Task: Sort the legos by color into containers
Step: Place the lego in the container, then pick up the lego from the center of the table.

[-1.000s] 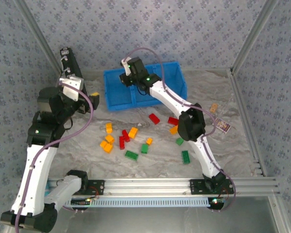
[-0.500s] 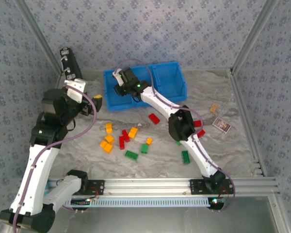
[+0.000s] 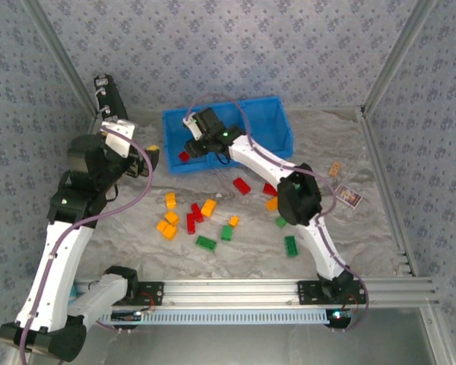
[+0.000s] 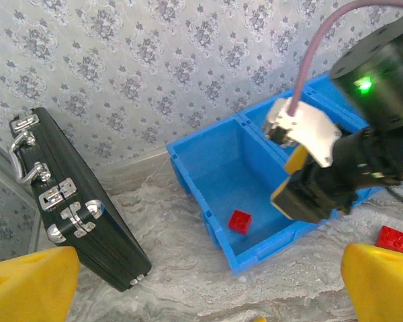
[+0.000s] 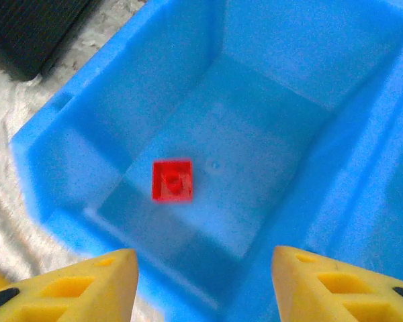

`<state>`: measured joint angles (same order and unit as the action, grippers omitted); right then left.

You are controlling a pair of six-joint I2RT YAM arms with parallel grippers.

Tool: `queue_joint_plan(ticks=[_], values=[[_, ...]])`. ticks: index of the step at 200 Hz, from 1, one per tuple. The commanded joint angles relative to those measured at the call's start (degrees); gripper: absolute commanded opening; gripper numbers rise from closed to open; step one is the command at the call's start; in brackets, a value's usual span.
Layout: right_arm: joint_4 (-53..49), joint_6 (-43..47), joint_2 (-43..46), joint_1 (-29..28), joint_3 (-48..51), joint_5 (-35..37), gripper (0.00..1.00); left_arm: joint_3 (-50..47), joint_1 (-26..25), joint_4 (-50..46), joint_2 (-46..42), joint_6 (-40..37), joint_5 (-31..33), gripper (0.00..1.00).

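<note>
The blue tray (image 3: 263,122) of containers stands at the back of the table. One small red lego (image 3: 184,156) lies on the floor of its left compartment, also seen in the left wrist view (image 4: 240,221) and the right wrist view (image 5: 172,180). My right gripper (image 3: 194,144) hovers over that compartment, jaws open and empty (image 5: 201,261). Loose legos lie mid-table: orange (image 3: 169,200), red (image 3: 242,185), green (image 3: 206,243). My left gripper (image 3: 150,154) hangs left of the tray, wide open and empty (image 4: 208,282).
A black case with silver latches (image 3: 106,95) leans against the back-left wall (image 4: 74,208). Two small cards (image 3: 347,197) lie at the right. Metal frame rails run along the table's right and near edges.
My right gripper has opened and the red lego has dropped from it into the left compartment. The left arm has shifted slightly.
</note>
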<state>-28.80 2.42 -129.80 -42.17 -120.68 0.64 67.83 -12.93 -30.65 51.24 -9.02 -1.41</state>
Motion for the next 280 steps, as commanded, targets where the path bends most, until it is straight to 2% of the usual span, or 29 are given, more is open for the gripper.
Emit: queue_joint_plan(ticks=[1, 23, 57, 85, 125, 141, 171, 187, 207, 236, 280], values=[[-0.3, -1.1, 10.1, -1.3, 6.3, 1.0, 0.57, 0.2, -0.4, 0.8, -2.5, -0.8, 0.9, 1.00], [-3.0, -7.3, 16.8, -2.0, 13.9, 2.0, 0.57, -0.8, -0.6, 1.3, -4.0, -0.8, 1.1, 1.00], [-4.9, -21.8, 26.5, -4.5, 26.7, 4.9, 0.57, -2.8, -0.5, 2.4, -5.9, -0.3, 1.1, 1.00], [-3.3, -31.3, 34.0, -7.6, 38.3, 5.0, 0.57, -4.2, -1.2, 3.3, -7.1, -0.4, 1.1, 1.00], [-1.7, -43.8, 37.6, -12.4, 47.8, 4.7, 0.57, -7.2, -2.8, 5.6, -8.9, -0.7, 2.1, 1.00], [1.6, -47.5, 37.2, -13.2, 49.0, 3.8, 0.59, -7.8, -3.3, 5.9, -9.7, -1.0, 2.4, 1.00], [5.9, -54.5, 33.8, -13.5, 48.5, 3.7, 0.71, -8.7, -3.8, 6.1, -11.8, -1.4, 3.6, 1.00], [7.3, -57.6, 31.6, -13.2, 48.0, 4.1, 0.73, -9.6, -3.9, 6.4, -13.1, -1.4, 4.0, 1.00], [4.0, -59.7, 27.6, -12.6, 44.3, 5.5, 0.74, -10.8, -3.9, 6.7, -15.0, -1.4, 3.8, 1.00], [-2.5, -60.8, 21.5, -12.3, 38.2, 6.7, 0.75, -12.3, -3.9, 6.8, -18.1, -2.8, 0.2, 1.00], [-5.4, -61.2, 15.8, -11.6, 34.5, 5.9, 0.76, -13.5, -4.0, 7.2, -19.7, -0.6, -0.2, 1.00]])
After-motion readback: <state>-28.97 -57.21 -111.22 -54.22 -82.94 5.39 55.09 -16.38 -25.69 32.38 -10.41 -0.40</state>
